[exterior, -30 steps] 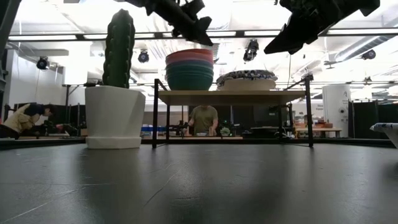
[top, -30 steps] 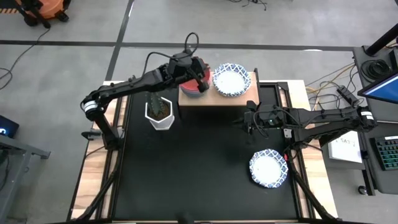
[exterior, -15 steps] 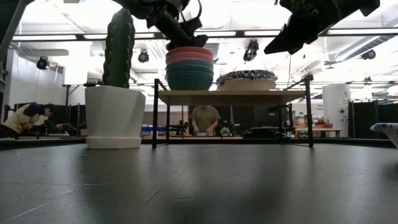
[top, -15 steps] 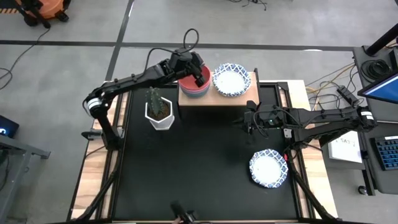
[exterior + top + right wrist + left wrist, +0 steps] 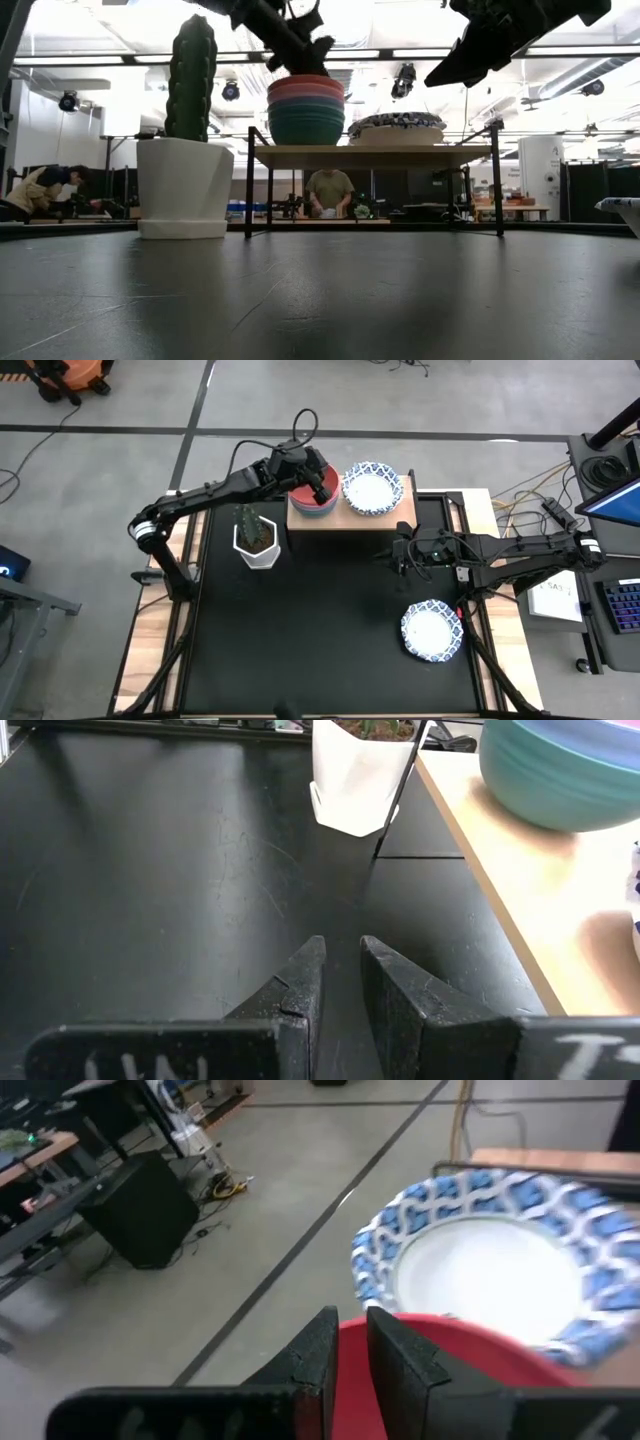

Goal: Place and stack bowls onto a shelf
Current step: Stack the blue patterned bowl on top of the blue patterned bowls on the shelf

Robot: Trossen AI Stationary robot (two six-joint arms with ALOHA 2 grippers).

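Observation:
A stack of plain bowls, red on top (image 5: 303, 501), (image 5: 305, 108), stands on the left part of the light-wood shelf (image 5: 345, 520). Patterned blue-and-white bowls (image 5: 372, 488), (image 5: 490, 1270) sit beside it on the shelf. One more patterned bowl (image 5: 432, 630) rests on the black table near its right edge. My left gripper (image 5: 324, 487), (image 5: 318, 45), (image 5: 352, 1342) is down at the red bowl's rim. My right gripper (image 5: 398, 554), (image 5: 340, 970) waits shut above the table, in front of the shelf's right end.
A white hexagonal pot with a cactus (image 5: 256, 540), (image 5: 185, 185) stands on the table just left of the shelf, under my left arm. People work at benches in the room beyond the far edge. The table's middle and near left part are bare black surface.
My left gripper has lowered to the red bowl's rim at the top of the plain bowl stack. The stack stands as before. My right arm kept still.

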